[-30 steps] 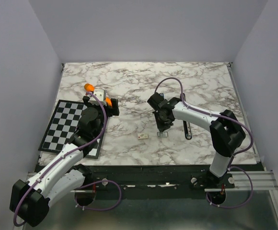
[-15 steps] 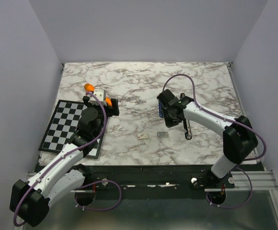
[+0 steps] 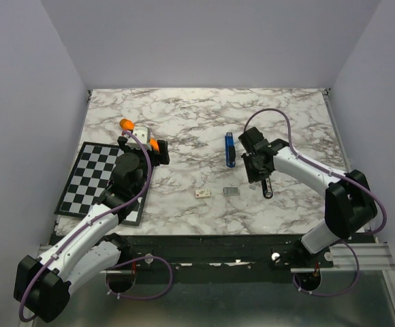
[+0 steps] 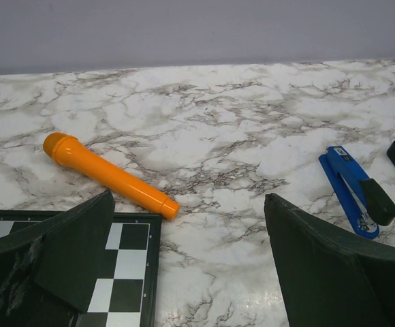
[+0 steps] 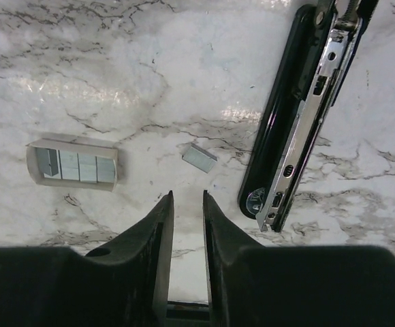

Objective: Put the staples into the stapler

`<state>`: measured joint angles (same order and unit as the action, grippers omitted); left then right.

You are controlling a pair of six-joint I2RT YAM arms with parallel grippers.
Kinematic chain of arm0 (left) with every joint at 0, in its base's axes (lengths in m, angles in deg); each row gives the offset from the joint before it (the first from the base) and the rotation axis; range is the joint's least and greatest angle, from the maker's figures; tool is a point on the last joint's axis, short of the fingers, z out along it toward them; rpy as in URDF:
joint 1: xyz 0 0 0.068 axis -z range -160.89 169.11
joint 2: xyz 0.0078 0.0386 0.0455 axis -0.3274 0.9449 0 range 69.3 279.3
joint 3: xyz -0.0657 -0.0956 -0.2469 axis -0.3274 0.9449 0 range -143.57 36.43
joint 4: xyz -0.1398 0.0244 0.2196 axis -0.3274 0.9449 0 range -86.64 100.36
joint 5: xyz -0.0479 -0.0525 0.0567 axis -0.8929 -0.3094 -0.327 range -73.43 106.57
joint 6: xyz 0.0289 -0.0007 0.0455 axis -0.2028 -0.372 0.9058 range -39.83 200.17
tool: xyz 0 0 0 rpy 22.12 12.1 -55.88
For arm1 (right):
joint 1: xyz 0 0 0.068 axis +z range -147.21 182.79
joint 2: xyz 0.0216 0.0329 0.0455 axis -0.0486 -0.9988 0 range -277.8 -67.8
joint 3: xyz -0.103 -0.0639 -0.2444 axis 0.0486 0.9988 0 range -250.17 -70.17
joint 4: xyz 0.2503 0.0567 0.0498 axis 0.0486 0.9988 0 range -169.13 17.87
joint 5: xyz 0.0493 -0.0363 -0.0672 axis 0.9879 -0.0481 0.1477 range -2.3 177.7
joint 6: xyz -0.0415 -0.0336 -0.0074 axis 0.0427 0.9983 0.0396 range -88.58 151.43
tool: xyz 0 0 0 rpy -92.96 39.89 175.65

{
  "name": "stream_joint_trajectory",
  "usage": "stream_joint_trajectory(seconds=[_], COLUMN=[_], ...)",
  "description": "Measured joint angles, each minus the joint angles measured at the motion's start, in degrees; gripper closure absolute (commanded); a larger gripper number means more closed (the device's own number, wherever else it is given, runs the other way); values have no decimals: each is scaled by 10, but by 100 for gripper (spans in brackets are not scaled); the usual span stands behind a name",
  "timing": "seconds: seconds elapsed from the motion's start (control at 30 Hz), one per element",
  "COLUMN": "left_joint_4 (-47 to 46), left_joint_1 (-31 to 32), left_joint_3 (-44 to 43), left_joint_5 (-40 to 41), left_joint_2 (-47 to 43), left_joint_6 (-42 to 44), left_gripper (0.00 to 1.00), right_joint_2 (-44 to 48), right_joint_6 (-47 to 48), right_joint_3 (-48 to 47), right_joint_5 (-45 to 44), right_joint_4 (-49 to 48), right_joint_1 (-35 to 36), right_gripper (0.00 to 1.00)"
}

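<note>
Staples (image 3: 231, 192) (image 5: 199, 157) lie flat on the marble bench (image 3: 184, 116) as one short grey strip. They sit between the small whitish box (image 3: 202, 193) (image 5: 73, 164) and the black stapler (image 3: 267, 185) (image 5: 299, 116), closer to the stapler but touching neither.

On my right wrist feed the stapler is swung open, with its metal channel facing up alongside the black body. The box lies with its open side up, and I can see more grey strips inside it.

My right pincer (image 3: 259, 174) (image 5: 188, 199) has its fingers nearly pressed together. Only a narrow slit shows between them and nothing is in it. From the wrist camera the fingertips point at bare marble just short of the strip, with no contact.

My left pincer (image 3: 139, 139) (image 4: 187, 201) is spread wide and empty, over the far corner of the checkered mat (image 3: 92, 174) (image 4: 133, 259). An orange microphone (image 4: 109, 176) lies on the marble just past that corner. A blue hinged tool (image 3: 229, 149) (image 4: 354, 191) rests further right, well apart from the strip and near the right arm's wrist.
</note>
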<state>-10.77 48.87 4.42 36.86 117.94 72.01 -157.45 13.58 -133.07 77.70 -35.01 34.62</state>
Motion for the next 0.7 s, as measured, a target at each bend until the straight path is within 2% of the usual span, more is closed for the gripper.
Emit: stream_joint_trajectory(seconds=[0.07, 0.1, 0.17, 0.7], left_joint_4=[0, 0, 0, 0], left_joint_1=[1, 1, 1, 7], left_joint_3=[0, 0, 0, 0], left_joint_5=[0, 0, 0, 0], left_joint_2=[0, 0, 0, -6], left_joint_6=[0, 0, 0, 0], left_gripper=[1, 1, 1, 1], right_joint_2=[-5, -9, -19, -89], right_joint_6=[2, 5, 10, 199], right_joint_3=[4, 5, 7, 7], right_joint_5=[8, 11, 18, 65], right_joint_4=[-1, -2, -4, -25], right_joint_1=[0, 0, -1, -27], right_gripper=[63, 57, 53, 54])
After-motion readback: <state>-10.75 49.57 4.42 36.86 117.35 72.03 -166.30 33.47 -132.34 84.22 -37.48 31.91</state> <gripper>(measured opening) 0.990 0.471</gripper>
